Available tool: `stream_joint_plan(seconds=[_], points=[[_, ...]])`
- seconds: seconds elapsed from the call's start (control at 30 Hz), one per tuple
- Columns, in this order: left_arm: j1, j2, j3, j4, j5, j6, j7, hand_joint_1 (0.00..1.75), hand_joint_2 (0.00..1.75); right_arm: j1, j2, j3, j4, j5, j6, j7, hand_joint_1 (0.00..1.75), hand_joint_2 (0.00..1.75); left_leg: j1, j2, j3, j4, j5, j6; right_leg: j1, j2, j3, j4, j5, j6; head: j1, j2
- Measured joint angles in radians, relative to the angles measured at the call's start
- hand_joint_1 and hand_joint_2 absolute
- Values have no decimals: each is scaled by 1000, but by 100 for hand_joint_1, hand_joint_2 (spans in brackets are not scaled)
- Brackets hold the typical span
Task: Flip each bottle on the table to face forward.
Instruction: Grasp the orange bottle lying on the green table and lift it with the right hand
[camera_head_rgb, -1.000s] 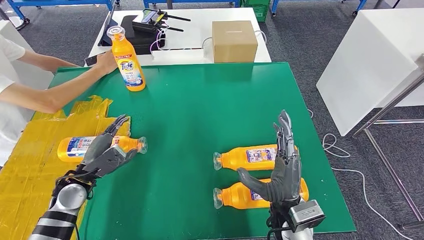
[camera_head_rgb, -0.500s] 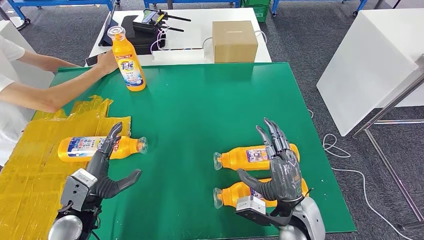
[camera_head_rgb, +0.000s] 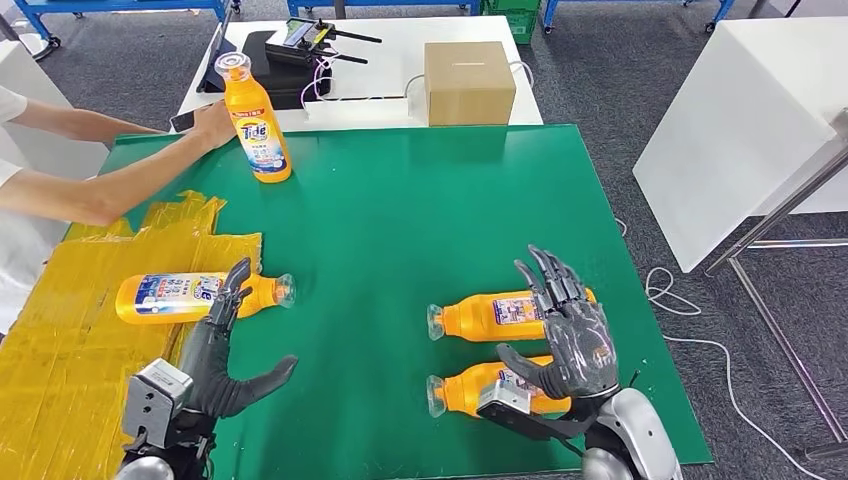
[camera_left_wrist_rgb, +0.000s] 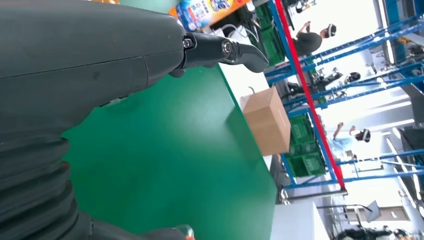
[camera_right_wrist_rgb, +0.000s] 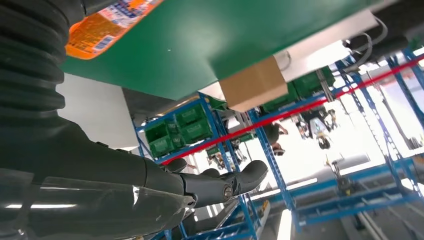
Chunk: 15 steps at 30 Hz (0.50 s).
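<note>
Three orange bottles lie on their sides on the green mat (camera_head_rgb: 400, 220). One lies at the left (camera_head_rgb: 170, 296), half on yellow tape, cap pointing right. Two lie at the right, a farther one (camera_head_rgb: 490, 316) and a nearer one (camera_head_rgb: 462, 392), caps pointing left. A fourth bottle (camera_head_rgb: 255, 120) stands upright at the back left, with a person's hand (camera_head_rgb: 208, 125) on it. My left hand (camera_head_rgb: 215, 345) is open just in front of the left bottle, fingertips near its neck. My right hand (camera_head_rgb: 562, 335) is open, spread above the two right bottles, holding nothing.
A cardboard box (camera_head_rgb: 468, 80) and a black controller with cables (camera_head_rgb: 300, 45) sit on the white table behind the mat. Crinkled yellow tape (camera_head_rgb: 60, 340) covers the left side. A white cabinet (camera_head_rgb: 740, 120) stands to the right. A person's arms (camera_head_rgb: 90, 190) reach in from the left.
Both arms have drawn back toward me. My left hand has risen a little by the left bottle, still open. My right hand has sunk lower over the two right bottles.
</note>
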Motion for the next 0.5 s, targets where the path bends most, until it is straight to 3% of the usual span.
stream_joint_plan(seconds=[0.2,0.5], points=[[3,-3,-26,-1,2,-3,-6,0,175,-47,-74,-20,42,-34,80,16,0,175,0,0,0,0,0,0,0,0,0,0,0,0,0,0],[2,-6,-34,-1,2,-4,-7,0,175,-67,-109,-30,68,-40,94,18,0,175,0,0,0,0,0,0,0,0,0,0,0,0,0,0]])
